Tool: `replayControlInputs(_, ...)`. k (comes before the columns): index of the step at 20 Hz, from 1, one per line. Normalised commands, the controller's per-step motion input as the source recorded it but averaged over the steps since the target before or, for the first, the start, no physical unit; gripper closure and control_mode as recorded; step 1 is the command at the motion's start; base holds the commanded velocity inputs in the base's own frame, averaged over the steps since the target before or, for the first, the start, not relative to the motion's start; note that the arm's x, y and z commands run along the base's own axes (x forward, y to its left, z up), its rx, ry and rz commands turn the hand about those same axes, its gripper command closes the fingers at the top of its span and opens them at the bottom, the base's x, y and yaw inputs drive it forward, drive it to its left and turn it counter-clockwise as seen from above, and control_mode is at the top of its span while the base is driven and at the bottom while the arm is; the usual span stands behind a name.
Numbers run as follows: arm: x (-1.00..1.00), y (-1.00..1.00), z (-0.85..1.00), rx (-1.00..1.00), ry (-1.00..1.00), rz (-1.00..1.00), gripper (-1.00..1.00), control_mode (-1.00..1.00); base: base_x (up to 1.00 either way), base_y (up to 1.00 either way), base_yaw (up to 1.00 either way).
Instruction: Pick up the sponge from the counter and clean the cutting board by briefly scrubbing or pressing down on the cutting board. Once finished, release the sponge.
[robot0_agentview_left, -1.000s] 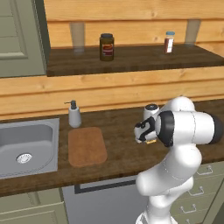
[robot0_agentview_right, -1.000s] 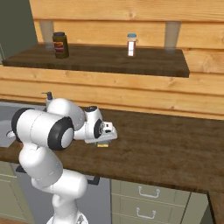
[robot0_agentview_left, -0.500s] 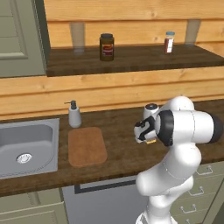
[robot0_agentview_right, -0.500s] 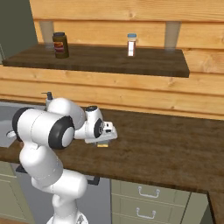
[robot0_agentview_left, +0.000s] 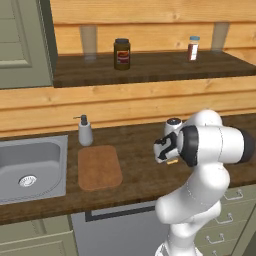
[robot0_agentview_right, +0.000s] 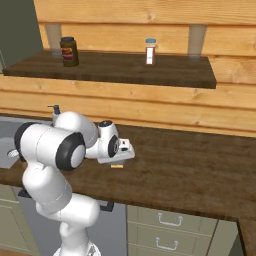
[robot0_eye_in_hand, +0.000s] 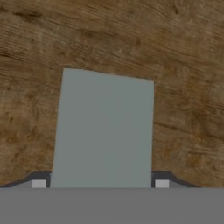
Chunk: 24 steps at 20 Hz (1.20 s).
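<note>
While my fingers (robot0_eye_in_hand: 100, 183) straddle the sponge (robot0_eye_in_hand: 104, 131), one tip at each long side, I cannot tell whether they press it yet or only flank it; they look set about its width. In the hand view its grey-blue top runs straight away from me, square between the tips, lying flat on the worktop (robot0_eye_in_hand: 183, 65).

To take it well, I judge I should close evenly on both flanks, low enough to catch the yellow body (robot0_agentview_right: 117, 165) that peeks out under my hand in the right base view, and lift straight up so it does not twist.

Farther off, well to my left across bare wood, lies the board (robot0_agentview_left: 99, 166), flat and apart from the sponge. Just behind the board stands a soap bottle (robot0_agentview_left: 85, 131), and beyond the board, the sink (robot0_agentview_left: 30, 162). I would carry the sponge over at a safe height, come down near the board's middle, and press flat.
</note>
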Motion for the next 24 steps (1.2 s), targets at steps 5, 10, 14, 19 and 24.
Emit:
replayControlInputs(5,-0.34,0.04,0.39,0.0,-0.15,0.0,1.0,-1.0,0.0,0.0,0.0)
replayControlInputs(10,-0.59,0.15,0.89,0.0,-0.06,0.0,1.0,-1.0,0.0,0.0,0.0)
replayControlInputs(14,0.05,0.18,0.54,0.01,0.34,0.0,1.0,-1.0,0.0,0.0,0.0)
replayControlInputs(19,0.1,0.36,0.46,0.06,0.25,0.06,1.0,-1.0,0.0,0.0,0.0)
replayControlInputs(24,-0.16,0.89,0.21,0.08,0.0,0.21,1.0,-1.0,0.0,0.0,0.0)
